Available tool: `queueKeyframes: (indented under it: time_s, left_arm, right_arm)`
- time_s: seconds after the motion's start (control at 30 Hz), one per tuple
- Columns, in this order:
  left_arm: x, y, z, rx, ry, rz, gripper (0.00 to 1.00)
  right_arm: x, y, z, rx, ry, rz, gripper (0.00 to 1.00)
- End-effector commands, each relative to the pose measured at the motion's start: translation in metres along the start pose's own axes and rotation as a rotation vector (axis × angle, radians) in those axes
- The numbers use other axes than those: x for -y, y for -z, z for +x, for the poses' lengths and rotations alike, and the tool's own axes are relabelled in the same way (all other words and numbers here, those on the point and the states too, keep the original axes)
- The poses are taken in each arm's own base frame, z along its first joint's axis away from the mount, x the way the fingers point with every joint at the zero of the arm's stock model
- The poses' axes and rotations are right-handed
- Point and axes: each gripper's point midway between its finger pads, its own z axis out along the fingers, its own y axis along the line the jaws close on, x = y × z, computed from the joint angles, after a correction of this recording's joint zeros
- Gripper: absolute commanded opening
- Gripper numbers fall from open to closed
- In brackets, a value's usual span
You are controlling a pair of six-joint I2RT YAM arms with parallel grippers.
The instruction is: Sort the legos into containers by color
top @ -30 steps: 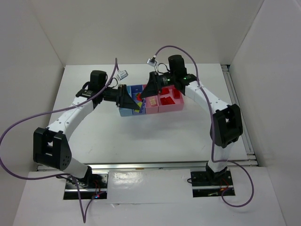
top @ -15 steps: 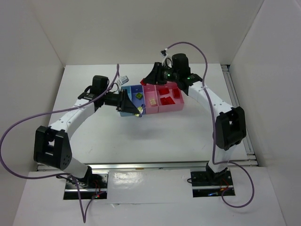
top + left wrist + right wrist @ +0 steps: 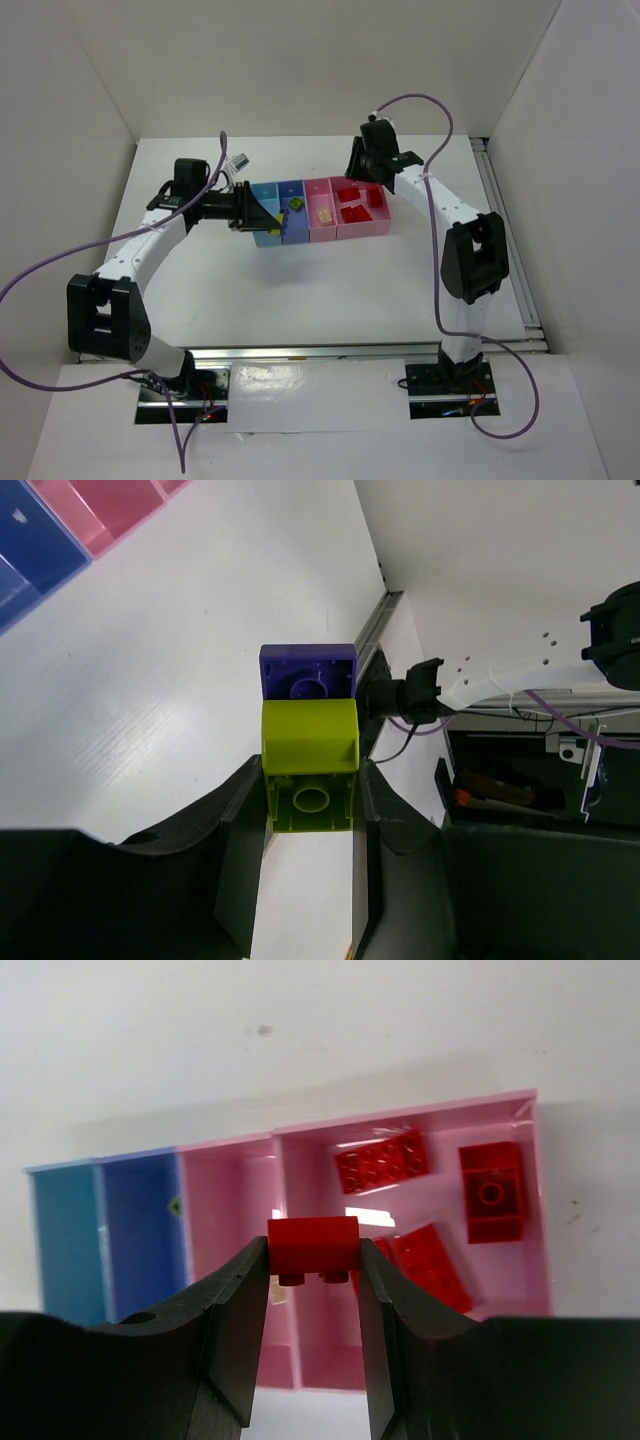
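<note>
The right hand (image 3: pixel 313 1260) pinches a red brick (image 3: pixel 313 1242) by its two sides, studs pointing down, so the piece hangs free below the fingers and can fall straight when they part. It is held above the row of bins, and in the wrist view it sits over the wall between the narrow pink bin (image 3: pixel 225 1190) and the wider pink bin (image 3: pixel 510 1280). Four loose red bricks (image 3: pixel 380 1160) already lie in the wider one, so that is most likely where this one is headed; a small shift toward it looks needed before letting go.

The left hand (image 3: pixel 308 780) is closed on a yellow-green brick (image 3: pixel 309 735) that has a purple-blue brick (image 3: pixel 307 670) joined to its outer end. Gripping only the green half leaves the other colour sticking out clear of the fingers, which would suit pulling the two apart, since a joined pair fits no single bin. Its wrist view shows bare worktop (image 3: pixel 150 680) beneath, while the overhead view suggests it sits at the near edge of the darker blue bin (image 3: pixel 140 1250), next to the light blue bin (image 3: pixel 62 1250); the exact position is hard to tell.
</note>
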Motion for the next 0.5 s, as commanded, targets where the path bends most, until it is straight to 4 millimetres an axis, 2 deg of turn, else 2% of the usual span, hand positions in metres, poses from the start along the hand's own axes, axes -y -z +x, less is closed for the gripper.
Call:
queueKeyframes:
  time_s: [0.0, 0.03, 0.07, 0.13, 0.17, 0.23, 0.27, 0.3, 0.33, 0.37, 0.4, 0.43, 0.47]
  left_arm:
    - [0.016, 0.010, -0.022, 0.053, -0.051, 0.009, 0.00]
    - [0.019, 0.010, -0.026, 0.062, -0.069, 0.012, 0.00]
    - [0.017, 0.009, -0.026, 0.057, -0.049, 0.011, 0.00]
    - [0.015, 0.010, -0.031, 0.069, -0.046, 0.009, 0.00]
    - [0.015, 0.010, -0.031, 0.069, -0.046, 0.009, 0.00]
    - [0.018, 0.011, -0.034, 0.074, -0.048, 0.011, 0.00]
    - [0.018, 0.010, -0.038, 0.079, -0.058, 0.013, 0.00]
    - [0.018, 0.010, -0.040, 0.083, -0.057, 0.015, 0.00]
    - [0.018, 0.010, -0.040, 0.083, -0.057, 0.015, 0.00]
    - [0.017, 0.008, -0.040, 0.079, -0.048, 0.024, 0.00]
    - [0.018, 0.008, -0.042, 0.083, -0.056, 0.026, 0.00]
    - [0.021, 0.009, -0.042, 0.081, -0.061, 0.042, 0.00]
    - [0.020, 0.007, -0.041, 0.072, -0.044, 0.050, 0.00]
  right_arm:
    - [0.024, -0.011, 0.001, -0.002, 0.049, 0.112, 0.36]
    - [0.020, -0.013, 0.000, -0.006, 0.048, 0.097, 0.47]
    - [0.025, -0.018, 0.010, -0.039, 0.062, 0.113, 0.56]
    - [0.020, -0.016, 0.003, -0.040, 0.061, 0.102, 0.72]
    - [0.023, -0.018, 0.009, -0.066, 0.065, 0.114, 0.80]
    - [0.020, -0.009, 0.003, -0.050, 0.063, 0.106, 0.80]
    - [0.011, 0.004, -0.013, 0.001, 0.054, 0.068, 0.80]
    - [0.001, 0.012, -0.017, 0.010, 0.060, 0.011, 0.79]
    - [-0.002, 0.018, -0.011, 0.004, 0.072, -0.028, 0.79]
    - [-0.021, 0.038, -0.032, 0.077, 0.066, -0.118, 0.78]
    - [-0.028, 0.048, -0.037, 0.093, 0.070, -0.192, 0.78]
    - [-0.048, 0.059, -0.019, 0.028, 0.081, -0.364, 0.78]
    - [-0.062, 0.071, -0.019, 0.022, 0.074, -0.476, 0.80]
